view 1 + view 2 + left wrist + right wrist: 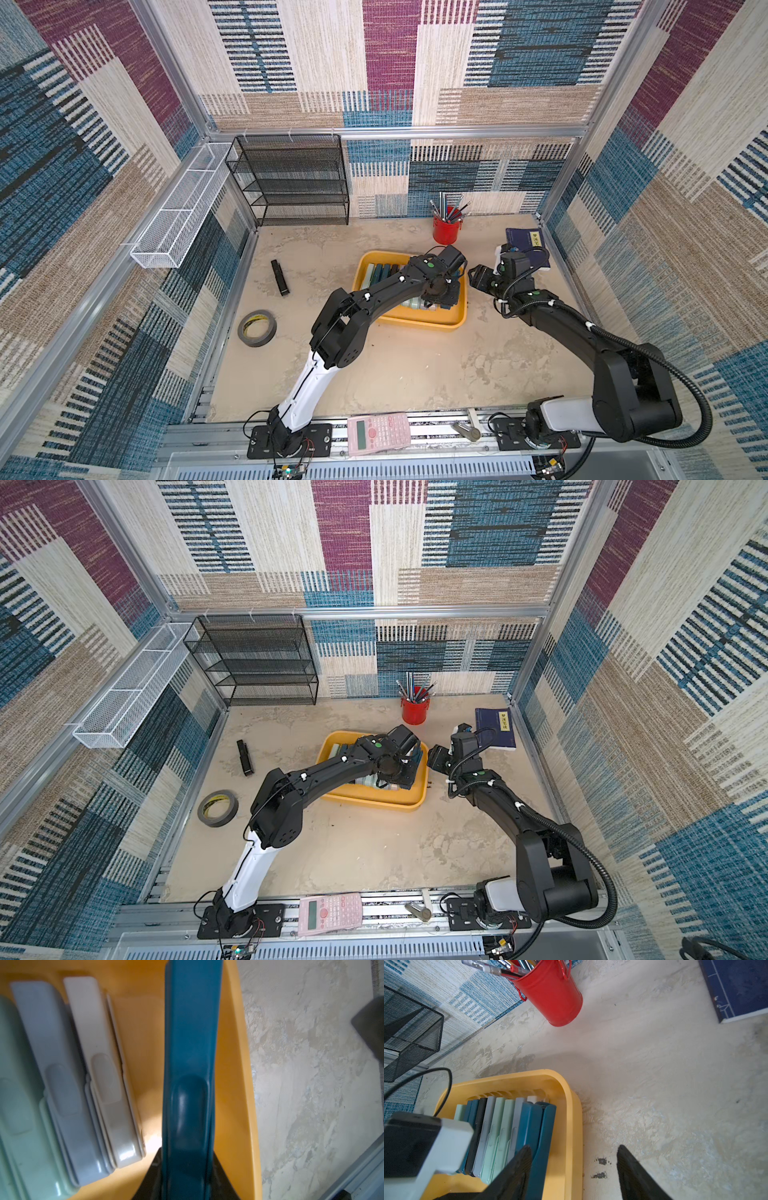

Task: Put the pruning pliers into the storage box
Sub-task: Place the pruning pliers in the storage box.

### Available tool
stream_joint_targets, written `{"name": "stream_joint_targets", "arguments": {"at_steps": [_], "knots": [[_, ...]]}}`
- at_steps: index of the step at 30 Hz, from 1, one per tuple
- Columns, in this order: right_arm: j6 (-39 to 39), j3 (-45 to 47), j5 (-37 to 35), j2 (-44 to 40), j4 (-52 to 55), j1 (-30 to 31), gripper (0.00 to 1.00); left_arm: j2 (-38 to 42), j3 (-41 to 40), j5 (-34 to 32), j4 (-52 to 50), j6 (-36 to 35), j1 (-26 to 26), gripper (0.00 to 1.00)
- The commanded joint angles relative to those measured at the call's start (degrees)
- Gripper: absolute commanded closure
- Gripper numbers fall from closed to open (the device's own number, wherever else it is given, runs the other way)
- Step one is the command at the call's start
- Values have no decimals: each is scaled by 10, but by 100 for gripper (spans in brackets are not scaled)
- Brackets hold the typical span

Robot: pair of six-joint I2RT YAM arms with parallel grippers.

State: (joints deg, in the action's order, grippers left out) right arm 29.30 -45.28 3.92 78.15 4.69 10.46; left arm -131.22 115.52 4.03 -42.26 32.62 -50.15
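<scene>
While the left claw (441, 296) is narrowed onto one end of a teal pruning plier (190, 1043), that slim bar points along the right wall of the storage box (411, 323), inside the rim. I cannot tell whether it rests on the box floor or hangs just above it. Beside it, a strip of bare yellow floor separates it from the other pruning pliers (496, 1126), which stand on edge in a tight row of mint, grey, whitish, black and teal. The box sits near the middle of the surface (399, 374).

The right claw (477, 277) is spread wide and holds nothing. It hovers at the box's right wall, one finger over the inside and one over the surface outside.

One black pruning plier (280, 277) lies flat near the left edge of the surface, well apart from the box.

Each piece looks like a hard, glossy plastic shell with rounded edges and a shallow thumb recess. It is probably light and stiff, but slippery. The safest hold seems to be across the two long narrow sides, near the middle, so that it cannot pivot or slide out.
</scene>
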Motion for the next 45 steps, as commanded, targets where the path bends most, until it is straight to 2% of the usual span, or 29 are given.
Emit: {"name": "stream_joint_targets", "arguments": {"at_steps": [1, 6, 17, 21, 25, 33, 38, 41, 45], "knots": [[6, 6, -2, -9, -19, -6, 33, -10, 12, -20, -8, 14, 0, 86], [6, 16, 1, -16, -23, -14, 33, -28, 24, -38, -7, 16, 0, 82], [4, 30, 11, -22, -29, -26, 33, -79, 74, -28, -12, 25, -4, 81], [1, 32, 17, -20, -31, -28, 33, -84, 79, -29, -13, 24, -5, 76], [0, 32, 23, -17, -31, -29, 34, -85, 82, -29, -12, 21, -5, 66], [-4, 25, 25, -18, -25, -30, 34, -91, 101, -18, -13, 13, -5, 58], [-19, 14, 43, -15, -14, -30, 34, -55, 105, -40, -15, -13, -4, 54], [-41, -6, 53, -9, 5, -30, 35, -6, 96, -72, -20, -42, 0, 50], [-52, -13, 27, -36, 20, -26, 34, 81, 46, -107, -17, -80, 27, 48]]}}
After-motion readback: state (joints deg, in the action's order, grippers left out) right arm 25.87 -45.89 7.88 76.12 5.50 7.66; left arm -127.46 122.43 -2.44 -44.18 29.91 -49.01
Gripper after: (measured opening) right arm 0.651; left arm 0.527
